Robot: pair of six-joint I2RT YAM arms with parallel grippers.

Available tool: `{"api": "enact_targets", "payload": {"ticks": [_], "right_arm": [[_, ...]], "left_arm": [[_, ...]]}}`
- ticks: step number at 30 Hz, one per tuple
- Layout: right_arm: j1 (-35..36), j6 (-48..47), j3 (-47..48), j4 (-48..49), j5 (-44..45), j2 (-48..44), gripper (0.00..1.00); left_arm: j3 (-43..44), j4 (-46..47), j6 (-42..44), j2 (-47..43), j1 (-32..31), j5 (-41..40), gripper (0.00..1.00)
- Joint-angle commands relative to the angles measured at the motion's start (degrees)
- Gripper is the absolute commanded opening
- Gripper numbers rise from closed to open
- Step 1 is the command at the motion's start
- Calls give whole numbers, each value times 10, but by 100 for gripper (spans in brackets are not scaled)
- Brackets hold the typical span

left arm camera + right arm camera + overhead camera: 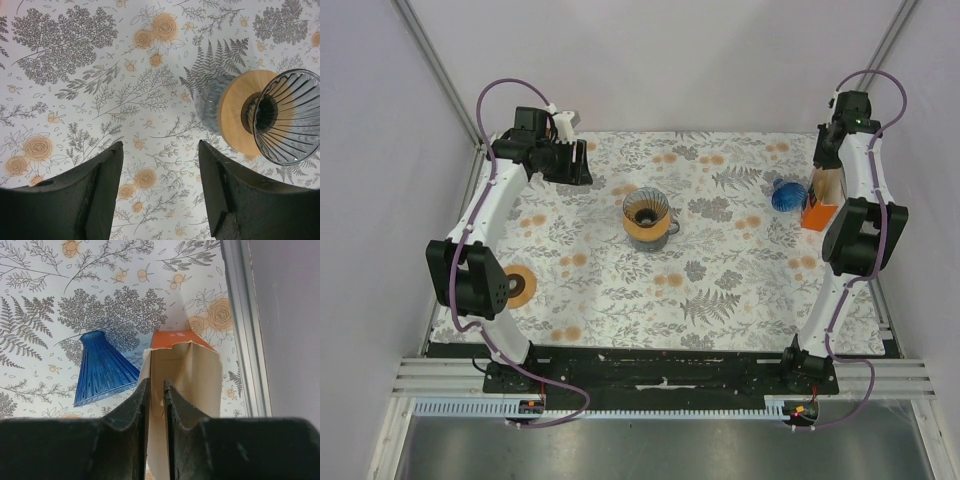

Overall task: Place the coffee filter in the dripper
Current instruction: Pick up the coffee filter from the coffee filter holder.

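The dripper [646,213] is a clear ribbed glass cone on a round wooden base, standing mid-table; the left wrist view shows it at the right [287,117]. My left gripper [582,165] hovers at the back left, open and empty [160,147]. My right gripper [828,168] hangs over a torn-open orange box [820,205] at the back right. In the right wrist view its fingers [156,382] stand a narrow gap apart at the box's beige mouth [200,375]. A single coffee filter cannot be made out inside.
A blue ribbed glass cone [102,370] [785,195] lies on its side just left of the box. A round wooden ring [520,285] lies by the left arm's elbow. A metal rail [242,325] and wall close the table's right side.
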Motion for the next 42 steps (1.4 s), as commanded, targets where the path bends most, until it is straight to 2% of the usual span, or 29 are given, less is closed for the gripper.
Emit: {"api": "enact_targets", "payload": {"ticks": [1,8,15,20,25,39,42], "right_arm": [[-5,2,12,4,21,-13,24],[-14,4,2,5,9,-30,21],[-24,4,6,7,7,-26,25],[-24,21,3,4,-6,-8,35],[-24,24,5,4,-23,4,40],[-27,25,14,8,0,43,36],[-28,28,8,7,-1,45,29]], "left_arm": [[9,15,4,0,4,21,67],[8,15,4,-2,5,21,67],[7,15,4,-2,5,23,67],[7,15,5,-2,6,24,67],[6,15,4,-2,7,24,67],[3,15,5,-8,11,25,67],[3,15,4,-8,12,26,67]]}}
